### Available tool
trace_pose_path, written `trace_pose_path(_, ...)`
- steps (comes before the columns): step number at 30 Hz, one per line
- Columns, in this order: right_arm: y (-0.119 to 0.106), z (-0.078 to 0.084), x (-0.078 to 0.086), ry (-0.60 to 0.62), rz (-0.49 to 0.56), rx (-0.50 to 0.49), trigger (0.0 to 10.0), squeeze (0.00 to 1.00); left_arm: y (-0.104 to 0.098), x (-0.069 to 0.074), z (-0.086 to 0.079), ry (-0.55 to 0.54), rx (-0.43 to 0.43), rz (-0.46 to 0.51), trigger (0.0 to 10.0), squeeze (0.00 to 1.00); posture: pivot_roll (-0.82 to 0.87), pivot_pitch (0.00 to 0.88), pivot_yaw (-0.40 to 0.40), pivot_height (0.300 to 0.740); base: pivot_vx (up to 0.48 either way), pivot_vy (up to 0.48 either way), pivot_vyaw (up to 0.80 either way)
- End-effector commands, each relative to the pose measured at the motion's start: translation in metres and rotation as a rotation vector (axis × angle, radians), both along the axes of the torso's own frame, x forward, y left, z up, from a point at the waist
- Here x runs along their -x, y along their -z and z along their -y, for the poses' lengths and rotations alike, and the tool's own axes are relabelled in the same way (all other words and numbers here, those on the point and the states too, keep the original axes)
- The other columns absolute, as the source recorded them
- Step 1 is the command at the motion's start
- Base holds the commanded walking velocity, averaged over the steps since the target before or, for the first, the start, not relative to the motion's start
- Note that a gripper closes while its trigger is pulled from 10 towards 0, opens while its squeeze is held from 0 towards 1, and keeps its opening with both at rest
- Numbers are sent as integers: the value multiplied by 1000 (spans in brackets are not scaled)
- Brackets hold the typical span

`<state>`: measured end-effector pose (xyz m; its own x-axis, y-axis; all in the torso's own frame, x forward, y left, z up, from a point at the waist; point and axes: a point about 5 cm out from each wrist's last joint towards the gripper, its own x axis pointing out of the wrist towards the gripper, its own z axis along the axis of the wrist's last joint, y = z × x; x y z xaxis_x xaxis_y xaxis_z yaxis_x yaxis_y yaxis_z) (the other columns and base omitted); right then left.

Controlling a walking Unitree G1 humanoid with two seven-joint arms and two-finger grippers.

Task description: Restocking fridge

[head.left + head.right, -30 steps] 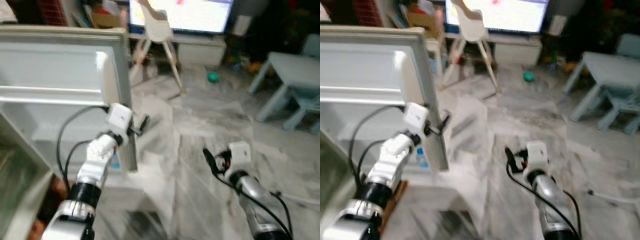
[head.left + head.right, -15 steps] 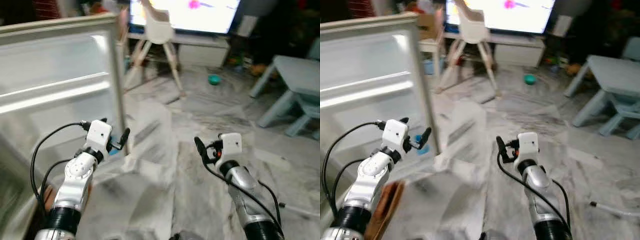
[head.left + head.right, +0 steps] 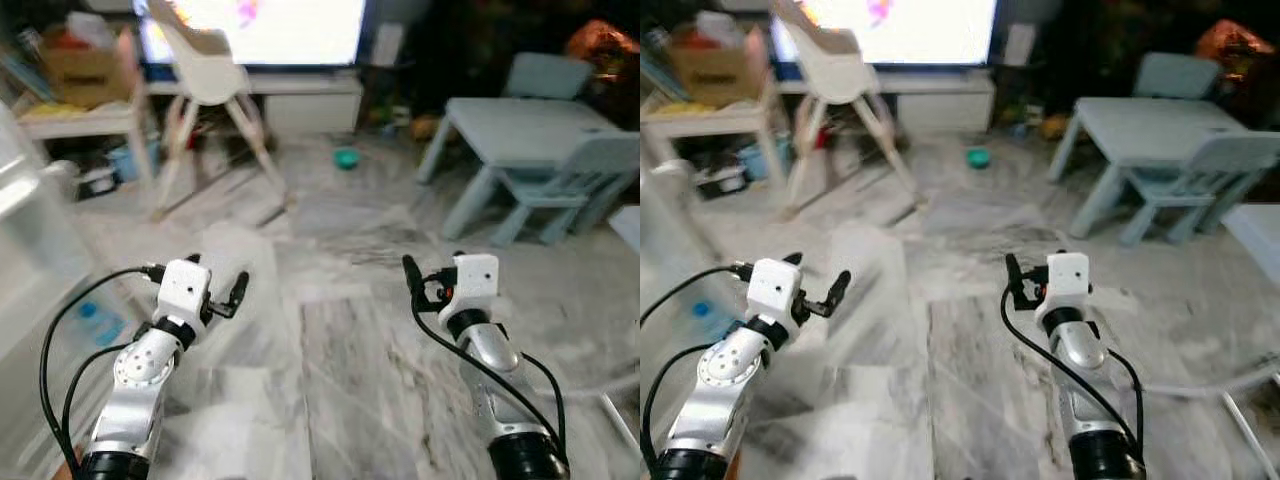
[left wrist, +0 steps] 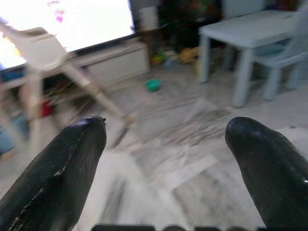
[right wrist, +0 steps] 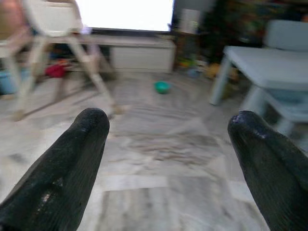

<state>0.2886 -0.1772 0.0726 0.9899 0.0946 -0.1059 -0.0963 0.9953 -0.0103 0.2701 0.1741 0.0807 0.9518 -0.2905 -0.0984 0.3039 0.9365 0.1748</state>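
Above the marble floor [image 3: 340,370], hovering mid-frame: left tool [image 3: 215,290] and right tool [image 3: 425,285], both spread open, empty. Standing beyond: white high chair [image 3: 205,75], upper left; pale blue table [image 3: 520,125], upper right; green bowl [image 3: 346,158] between.

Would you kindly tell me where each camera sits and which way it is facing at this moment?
Left and right eye views: on the head, looking down over the marble floor; both arms show, left gripper and right gripper.
Left wrist view: along its open fingers toward the green bowl, the high chair off to the left.
Right wrist view: along its open fingers toward the green bowl, the blue table off to the right.
Shared by all: the green bowl.
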Motion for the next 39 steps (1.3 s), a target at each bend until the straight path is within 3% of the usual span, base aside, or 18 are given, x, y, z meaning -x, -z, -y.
trace_pose_path(1, -4, 5, 1, 15, 22, -3, 10000, 0, -5, -4, 14, 30, 25, 13, 10000, 0, 17, 0, -71, 740, 480, 0, -800)
trace_pose_path(18, -16, -4, -1, 1, 97, 2, 10000, 0, -10, -8, 19, 18, 74, 31, 10000, 0, 0, 0, -71, 740, 455, 0, -800)
trace_pose_path(26, -13, -2, 2, 27, 90, -4, 10000, 0, -3, 0, 15, -7, 59, 13, 10000, 0, 0, 0, -69, 740, 0, 0, -800)
trace_pose_path(29, -12, -2, 4, 37, 93, 1, 10000, 0, -1, 2, 13, -13, 106, -4, 10000, 0, -4, 0, -62, 740, 0, -201, -800)
trace_pose_path(34, -13, -2, 5, 59, 107, 17, 10000, 0, -1, 2, 14, -13, 106, 0, 10000, 0, -5, 0, -61, 740, 0, -322, -800)
trace_pose_path(39, -17, 1, 9, 62, 121, -35, 10000, 0, -5, -2, 14, -43, 118, 20, 10000, 0, -9, 0, -56, 740, 0, -313, -320)
